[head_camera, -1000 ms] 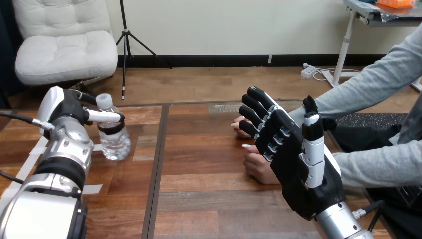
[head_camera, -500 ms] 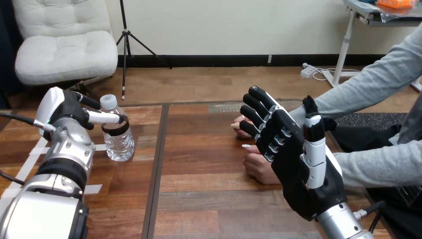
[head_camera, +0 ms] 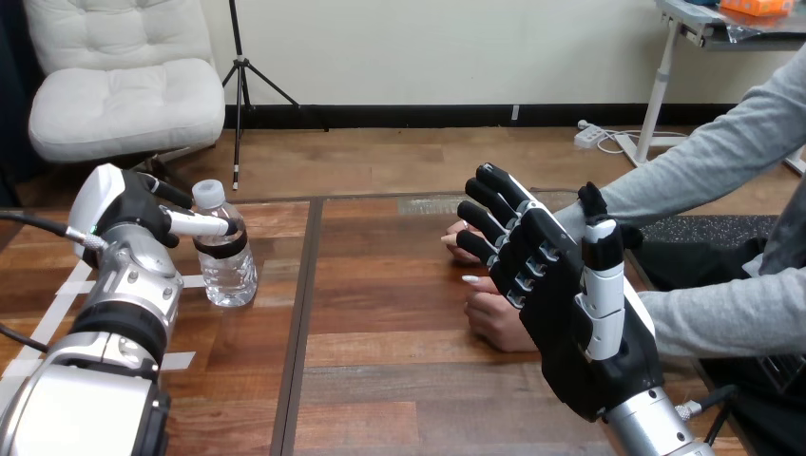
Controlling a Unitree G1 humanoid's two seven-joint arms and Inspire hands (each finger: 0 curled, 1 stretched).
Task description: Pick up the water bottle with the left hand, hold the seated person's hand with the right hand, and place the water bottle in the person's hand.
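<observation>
Two robot hands over the wooden table [head_camera: 399, 370]. At the left, left hand [head_camera: 133, 214] closed on the water bottle [head_camera: 226, 271] just below its white cap, one finger across the front, the others behind; bottle upright on the table. At the right, right hand [head_camera: 570, 323] raised, fingers straight and slightly spread, thumb up, gripping nothing. Just beyond it, the person's nearer hand [head_camera: 494, 321] and farther hand [head_camera: 461, 245] resting on the table, partly hidden behind those fingers; contact not discernible.

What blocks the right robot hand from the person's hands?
Probably nothing, so yes: the right robot hand, open, stands right beside the person's hands on the table, nothing between.
</observation>
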